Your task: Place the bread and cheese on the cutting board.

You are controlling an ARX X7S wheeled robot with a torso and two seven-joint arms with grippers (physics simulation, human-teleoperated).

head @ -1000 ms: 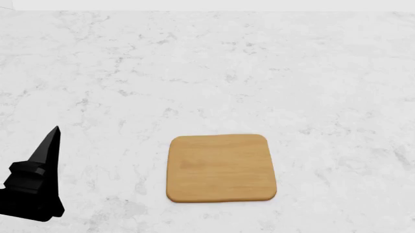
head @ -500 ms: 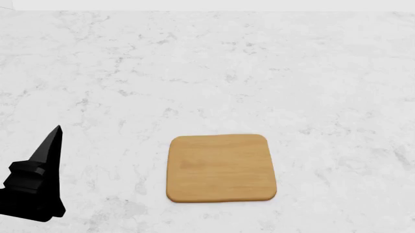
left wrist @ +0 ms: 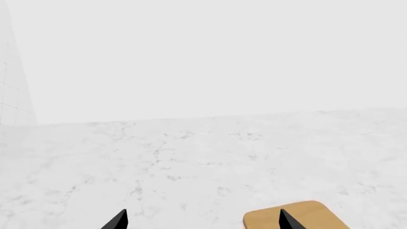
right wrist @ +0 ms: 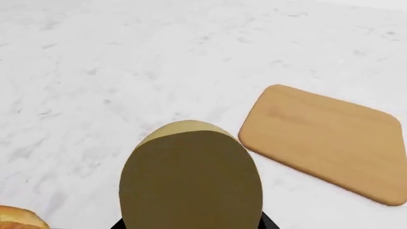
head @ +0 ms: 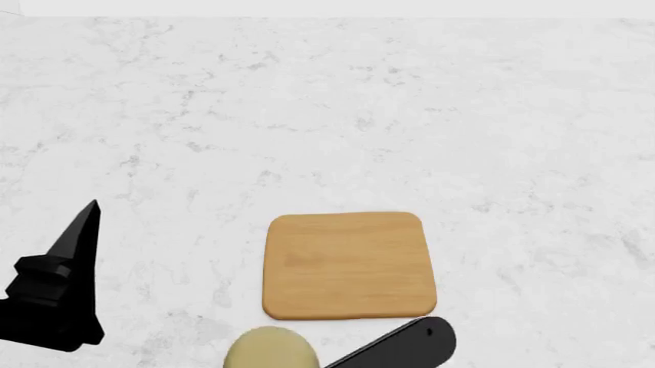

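While the thin tan wooden cutting board (head: 349, 265) with rounded corners lies flat and bare on the white marble-look counter (head: 327, 115), the smooth pale yellow-beige egg-shaped cheese (head: 270, 349) shows at the head view's bottom edge, just below the board's near left corner, not on it. Black right arm link (head: 399, 349) slants in beside the cheese. Right wrist view: cheese (right wrist: 190, 183) fills the lower centre, black right gripper (right wrist: 190, 224) parts peek out either side under it, so it looks clamped on the cheese, contact mostly hidden. Board (right wrist: 327, 143) sits just beyond the cheese. Golden-brown crusty bread (right wrist: 19, 219) is a sliver at the frame corner, on the counter, off the board. Left gripper (left wrist: 200, 220): two black fingertips (left wrist: 117, 220) spread apart, nothing between them, board corner (left wrist: 299, 217) behind one tip. Head view shows the left gripper (head: 57, 291) low at the left, well apart from the board.
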